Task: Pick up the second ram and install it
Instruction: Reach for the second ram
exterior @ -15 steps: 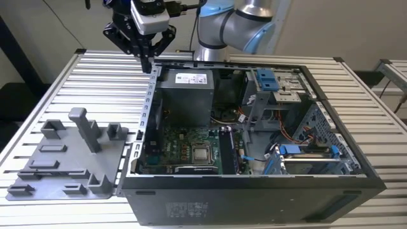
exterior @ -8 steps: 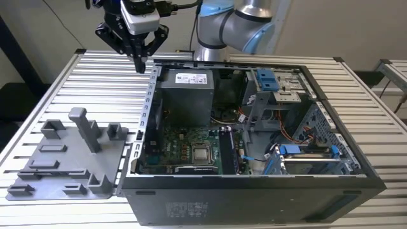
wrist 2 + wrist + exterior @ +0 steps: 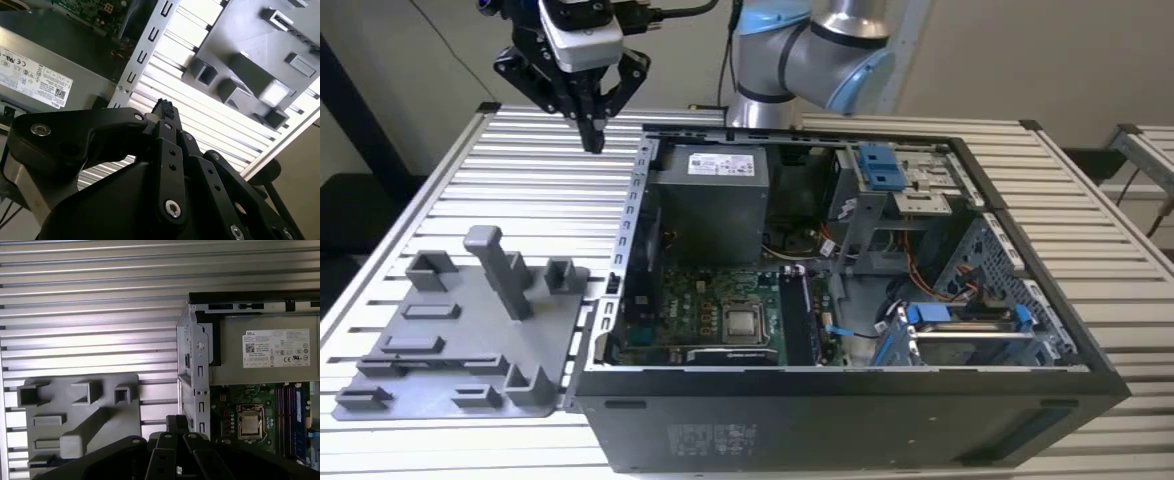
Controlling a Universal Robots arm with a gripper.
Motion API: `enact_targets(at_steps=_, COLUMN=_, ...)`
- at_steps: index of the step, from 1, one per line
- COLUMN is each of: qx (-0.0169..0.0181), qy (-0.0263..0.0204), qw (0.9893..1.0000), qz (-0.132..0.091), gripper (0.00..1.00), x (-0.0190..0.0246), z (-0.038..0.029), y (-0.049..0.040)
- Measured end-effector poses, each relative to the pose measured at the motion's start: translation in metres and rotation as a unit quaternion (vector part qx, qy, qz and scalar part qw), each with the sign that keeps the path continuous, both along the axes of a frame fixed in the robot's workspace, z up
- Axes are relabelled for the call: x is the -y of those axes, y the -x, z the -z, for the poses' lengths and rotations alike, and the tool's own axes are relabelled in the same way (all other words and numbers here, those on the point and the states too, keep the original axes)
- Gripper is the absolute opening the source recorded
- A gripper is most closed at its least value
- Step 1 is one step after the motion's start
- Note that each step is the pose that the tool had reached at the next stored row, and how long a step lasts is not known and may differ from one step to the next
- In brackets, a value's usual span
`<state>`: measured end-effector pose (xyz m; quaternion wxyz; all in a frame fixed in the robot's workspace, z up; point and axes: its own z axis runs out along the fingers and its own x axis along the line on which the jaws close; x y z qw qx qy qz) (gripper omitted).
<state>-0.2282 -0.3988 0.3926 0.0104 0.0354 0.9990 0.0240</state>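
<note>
One blue stick [image 3: 298, 420] seated on the motherboard [image 3: 227, 405] (whether it is the second ram, I cannot tell).
Gripper [image 3: 594, 138] hangs over the table [image 3: 494, 190] beside the case [image 3: 854, 425], jaws together, nothing held.

Bright, even light falls from overhead. The slatted table [image 3: 200, 117] glares near white in the second wrist view. The tray [image 3: 122, 420] throws soft shadows; the case [image 3: 720, 430] interior is dim, the gripper [image 3: 164, 106] dark.
</note>
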Motion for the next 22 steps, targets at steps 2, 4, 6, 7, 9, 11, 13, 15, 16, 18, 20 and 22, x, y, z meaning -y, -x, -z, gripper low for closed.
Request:
enact_targets(at_steps=2, qx=0.0, qy=0.0, qw=1.0, qz=0.0, gripper=0.11, x=0.0, z=0.0, y=0.0045)
enact_targets(at_steps=4, qx=0.0, qy=0.0, qw=1.0, qz=0.0, gripper=0.11, x=0.0, z=0.0, y=0.0084)
enact_targets(at_steps=6, qx=0.0, qy=0.0, qw=1.0, qz=0.0, gripper=0.11, x=0.0, z=0.0, y=0.0117)
enact_targets(at_steps=7, qx=0.0, qy=0.0, qw=1.0, qz=0.0, gripper=0.11, x=0.0, z=0.0, y=0.0133)
enact_targets(at_steps=9, qx=0.0, qy=0.0, qw=1.0, qz=0.0, gripper=0.11, x=0.0, z=0.0, y=0.0164)
enact_targets(at_steps=11, qx=0.0, qy=0.0, qw=1.0, qz=0.0, gripper=0.11, x=0.0, z=0.0, y=0.0194)
enact_targets(at_steps=13, qx=0.0, qy=0.0, qw=1.0, qz=0.0, gripper=0.11, x=0.0, z=0.0, y=0.0228)
enact_targets(at_steps=15, qx=0.0, qy=0.0, qw=1.0, qz=0.0, gripper=0.11, x=0.0, z=0.0, y=0.0262)
enact_targets(at_steps=16, qx=0.0, qy=0.0, qw=1.0, qz=0.0, gripper=0.11, x=0.0, z=0.0, y=0.028)
enact_targets(at_steps=18, qx=0.0, qy=0.0, qw=1.0, qz=0.0, gripper=0.11, x=0.0, z=0.0, y=0.0315)
enact_targets(at_steps=20, qx=0.0, qy=0.0, qw=1.0, qz=0.0, gripper=0.11, x=0.0, z=0.0, y=0.0349)
enact_targets(at_steps=22, qx=0.0, qy=0.0, qw=1.0, qz=0.0, gripper=0.11, x=0.0, z=0.0, y=0.0381)
